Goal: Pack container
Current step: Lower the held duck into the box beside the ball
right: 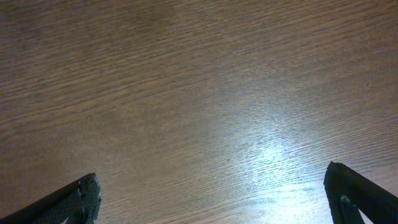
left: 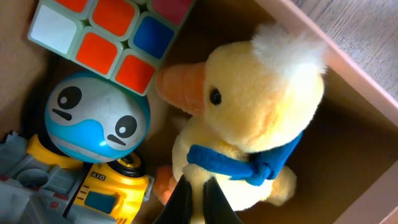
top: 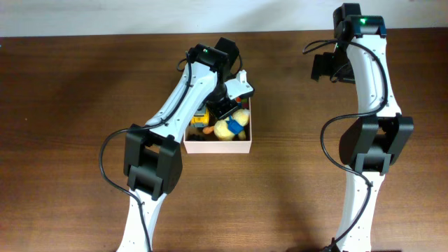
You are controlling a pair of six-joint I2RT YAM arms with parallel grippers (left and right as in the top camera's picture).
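left claw (left: 197, 202) over container (top: 217, 148), plush duck (left: 249, 124), cube (left: 106, 31), perhaps truck (left: 106, 194)

We show two arms, left arm (top: 178, 101) and right arm (top: 372, 77), of like build: white link shells (top: 357, 210) joined by black joint housings (top: 150, 162). A black cable (top: 103, 157) loops free beside each elbow; a green indicator light (top: 205, 50) glows near each wrist. The right gripper (right: 211, 177) has black fingers (right: 74, 202) with a textured surface.
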